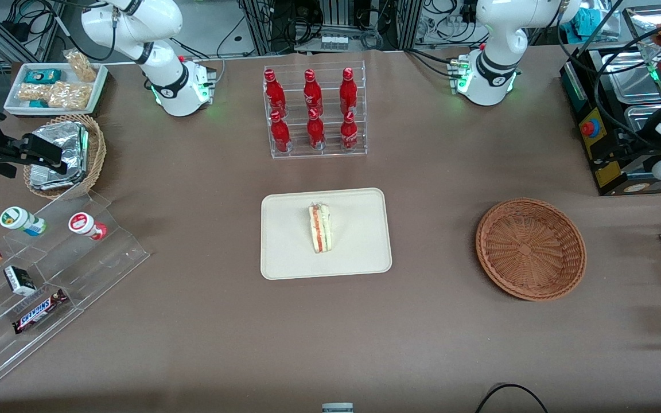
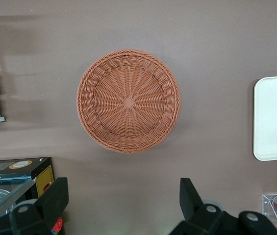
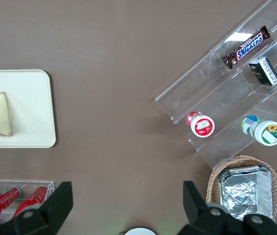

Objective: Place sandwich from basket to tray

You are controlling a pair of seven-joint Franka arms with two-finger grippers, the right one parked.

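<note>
1. The sandwich (image 1: 320, 228) lay on the cream tray (image 1: 284, 258) near the middle of the counter (image 1: 422, 344), standing on an edge so that its red-orange and green filling faced up.
2. The reddish-brown wicker basket (image 1: 530, 248) sat toward the working arm's end of the counter, well apart from the tray, with nothing in it.
3. The left arm's gripper (image 2: 123, 200) hung above the counter beside the basket; its black fingers (image 2: 55, 196) were spread wide, released and holding nothing. In the left wrist view the basket (image 2: 128, 100) lay below them, and a corner of the tray (image 2: 274, 117) showed to one side.
4. A clear rack (image 1: 315, 112) farther from the front camera than the tray held six red bottles with white lettering too small to read.
5. Toward the parked arm's end stood a clear stepped stand (image 1: 66, 258). On it lay a bar (image 3: 246, 46) marked "SNICKERS", a small dark box (image 3: 263, 71), a red-capped cup (image 3: 200, 124) and a green-capped cup (image 3: 263, 130); their labels could not be read.
6. Near that stand a light-tan wicker basket (image 1: 96, 152) held foil-wrapped packets (image 1: 61, 152), and a small white tray (image 1: 58, 86) carried snack packets.
</note>
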